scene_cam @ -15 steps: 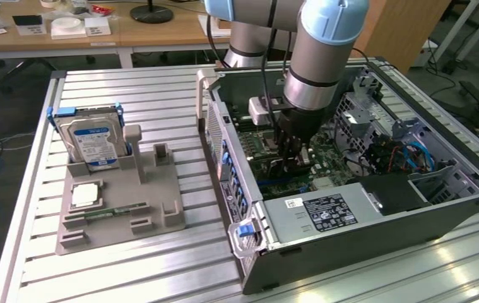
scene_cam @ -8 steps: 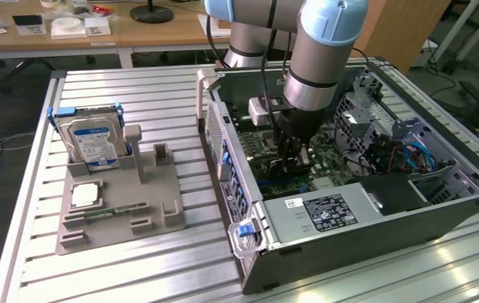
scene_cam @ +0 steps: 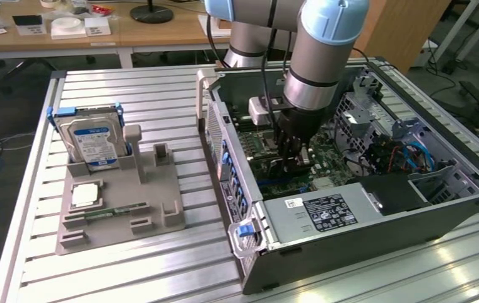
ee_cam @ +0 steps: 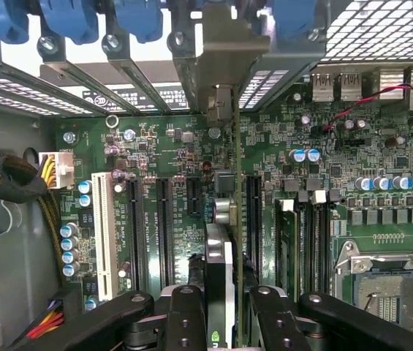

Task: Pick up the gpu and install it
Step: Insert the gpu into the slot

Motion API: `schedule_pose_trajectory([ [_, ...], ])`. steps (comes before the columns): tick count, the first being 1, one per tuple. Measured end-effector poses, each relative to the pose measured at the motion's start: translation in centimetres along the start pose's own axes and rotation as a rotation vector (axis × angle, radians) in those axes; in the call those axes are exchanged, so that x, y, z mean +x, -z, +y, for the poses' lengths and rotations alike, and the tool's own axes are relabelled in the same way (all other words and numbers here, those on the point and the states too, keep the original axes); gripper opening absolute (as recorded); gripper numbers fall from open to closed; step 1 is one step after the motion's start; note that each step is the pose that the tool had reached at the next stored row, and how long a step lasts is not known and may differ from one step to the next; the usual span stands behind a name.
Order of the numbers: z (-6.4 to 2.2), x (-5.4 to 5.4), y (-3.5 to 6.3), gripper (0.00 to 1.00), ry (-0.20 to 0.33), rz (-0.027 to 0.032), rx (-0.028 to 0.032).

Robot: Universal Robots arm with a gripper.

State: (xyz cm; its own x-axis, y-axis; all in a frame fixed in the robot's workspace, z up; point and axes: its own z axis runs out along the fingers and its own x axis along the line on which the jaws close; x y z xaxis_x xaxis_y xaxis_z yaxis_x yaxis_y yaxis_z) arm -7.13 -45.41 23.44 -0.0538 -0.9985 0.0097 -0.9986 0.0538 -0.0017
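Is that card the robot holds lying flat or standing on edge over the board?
On edge. The wrist view shows the gpu as a thin slab between the gripper fingers, running toward the motherboard slots. Whether it is seated, cannot tell.

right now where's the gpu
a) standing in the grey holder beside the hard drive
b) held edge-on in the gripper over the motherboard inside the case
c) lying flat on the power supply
b: the gripper clamps the gpu edge-on above the motherboard, inside the open case.

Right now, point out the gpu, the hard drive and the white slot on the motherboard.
gpu [ee_cam: 219, 274]: wrist view, its top edge between the fingers.
hard drive [scene_cam: 94, 140]: exterior view, its white label.
white slot [ee_cam: 104, 234]: wrist view, middle of its length.
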Motion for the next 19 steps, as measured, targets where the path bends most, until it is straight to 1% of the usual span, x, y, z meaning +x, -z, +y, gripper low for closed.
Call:
schedule_pose_trajectory([
  [5,0.0,0.0,-0.2,0.28,0.0,0.0002,-0.0006],
  [10,0.0,-0.01,-0.49,0.28,0.0,-0.001,-0.0015],
  [12,0.0,-0.03,-0.68,0.28,0.0,-0.0033,-0.0017],
  [14,0.0,-0.02,-0.62,0.28,0.0,-0.0023,-0.0027],
  [19,0.0,-0.01,-0.61,0.28,0.0,-0.0027,-0.003],
])
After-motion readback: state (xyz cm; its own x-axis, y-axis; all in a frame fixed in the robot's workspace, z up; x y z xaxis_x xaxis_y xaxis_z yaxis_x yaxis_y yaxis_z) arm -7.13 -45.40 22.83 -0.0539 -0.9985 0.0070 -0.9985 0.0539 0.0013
